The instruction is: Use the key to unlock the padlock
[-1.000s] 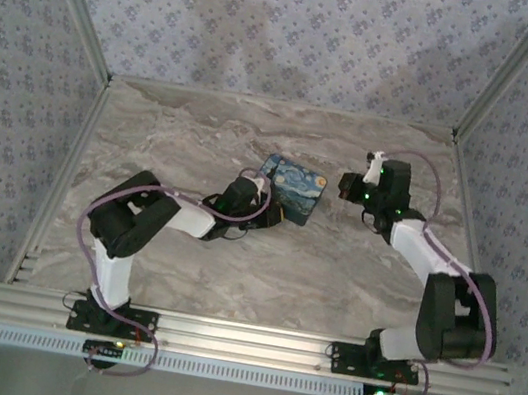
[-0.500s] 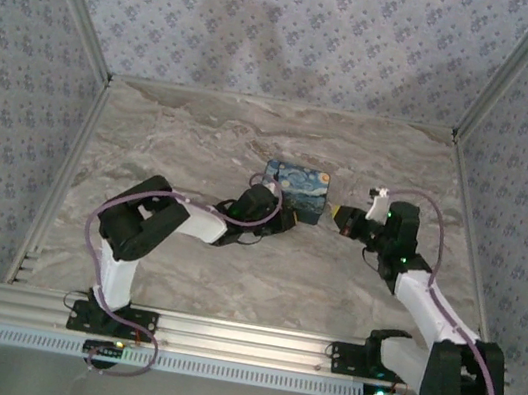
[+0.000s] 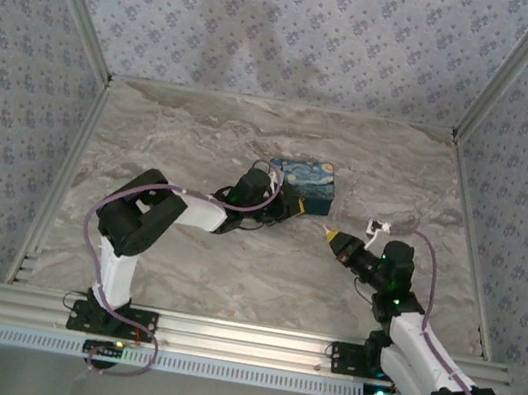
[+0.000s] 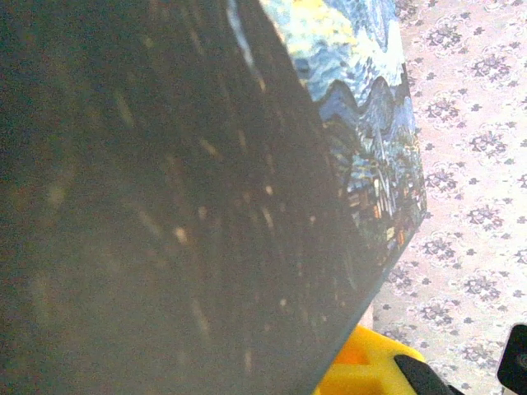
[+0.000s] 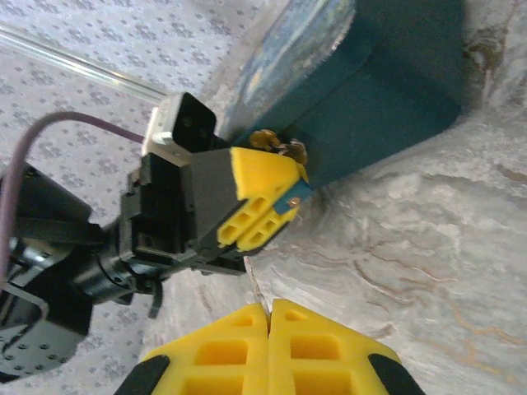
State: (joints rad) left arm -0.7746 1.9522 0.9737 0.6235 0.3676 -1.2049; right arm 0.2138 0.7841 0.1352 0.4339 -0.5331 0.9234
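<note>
Box print: the box (image 3: 308, 187) has a painted night sky on its top face, swirling blues and yellows with a small lit village. In the left wrist view the print (image 4: 354, 107) runs along the right, beside a dark, blurred side face.
Box position: it lies on the marble-patterned table (image 3: 182, 265), a little right of centre. Its sides are plain dark teal (image 5: 395, 74).
Surroundings: blue-flowered wallpaper (image 3: 292, 30) covers the back and both sides. An aluminium frame rail (image 3: 241, 336) crosses the near edge by the arm bases. A purple cable (image 3: 421, 275) loops along the right arm.
Left gripper: the left gripper (image 3: 281, 206) is up against the box's near left edge. In the right wrist view its yellow fingers (image 5: 259, 206) are drawn close together, with a small teal piece (image 5: 300, 191) at their tips. Whether that piece is pinched cannot be told.
Padlock: small brass metal parts (image 5: 280, 148) sit against the box's side, touching the left fingertips. They are too small to say which is the lock.
In the way: the left gripper's black body hides the box edge behind it.
Right gripper: the right gripper (image 3: 335, 238) is over bare table, right of the box and nearer, apart from it. Its yellow fingers (image 5: 230, 350) are pressed flat together with a thin key-like piece between them, pointing at the left gripper and the brass parts.
</note>
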